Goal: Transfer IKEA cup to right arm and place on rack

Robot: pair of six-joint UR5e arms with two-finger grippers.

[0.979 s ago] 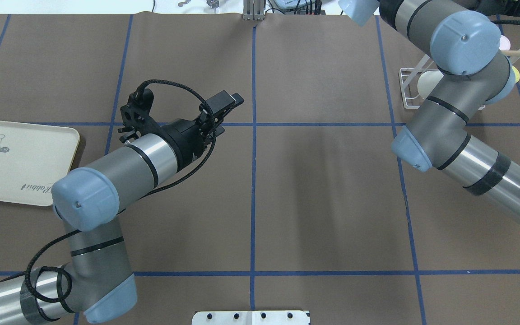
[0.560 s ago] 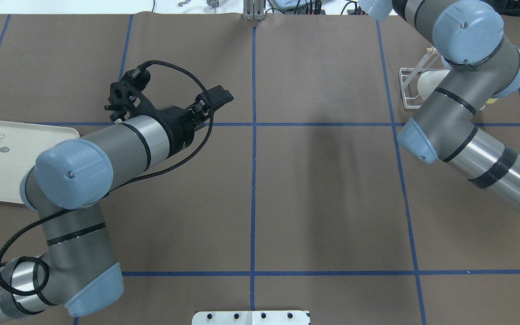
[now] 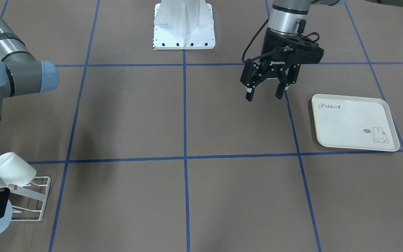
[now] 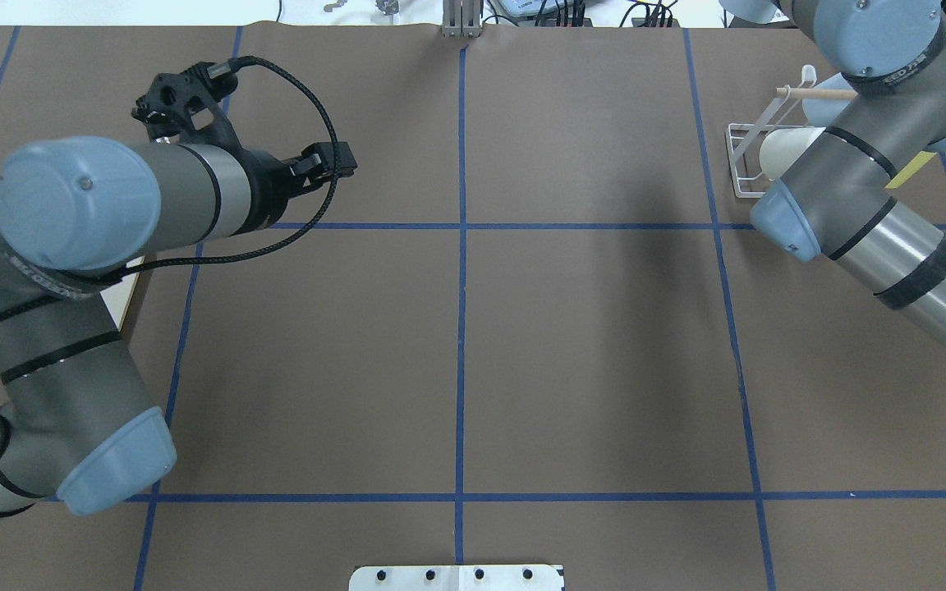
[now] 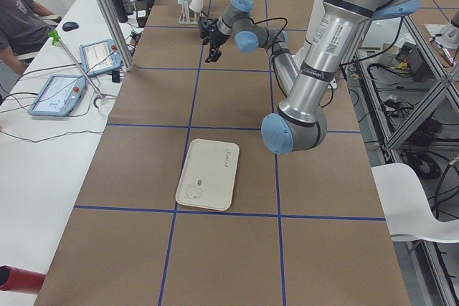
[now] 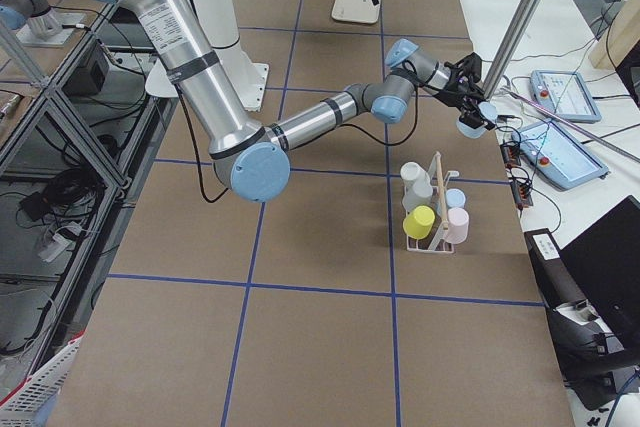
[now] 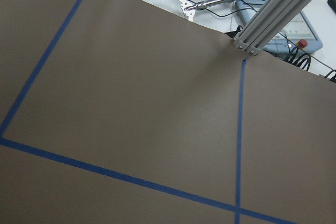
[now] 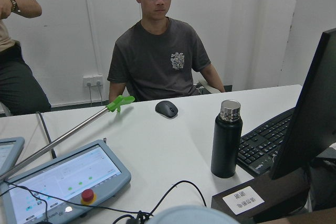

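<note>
My right gripper (image 6: pixel 468 109) is shut on a light blue cup (image 6: pixel 471 128) and holds it in the air over the table near its far edge, beyond the rack. The cup's rim shows at the bottom of the right wrist view (image 8: pixel 191 215), and the cup also shows in the right view (image 3: pixel 2 214). The white wire rack (image 6: pixel 430 239) with its wooden dowel stands at the far right (image 4: pixel 740 156) and holds several cups, among them a white one (image 3: pixel 14 170). My left gripper (image 3: pixel 264 90) is open and empty above the table on the left (image 4: pixel 340 164).
A cream rabbit-print tray (image 3: pixel 353 122) lies on the left side, partly under my left arm in the overhead view. The white robot base (image 3: pixel 184 24) stands at the near edge. An operator (image 8: pixel 157 51), tablets and a black bottle (image 8: pixel 226 140) are beyond the far edge.
My left arm has drawn back to the left with its gripper open and empty. My right arm has swung further right and away, which uncovers the rack's dowel.
</note>
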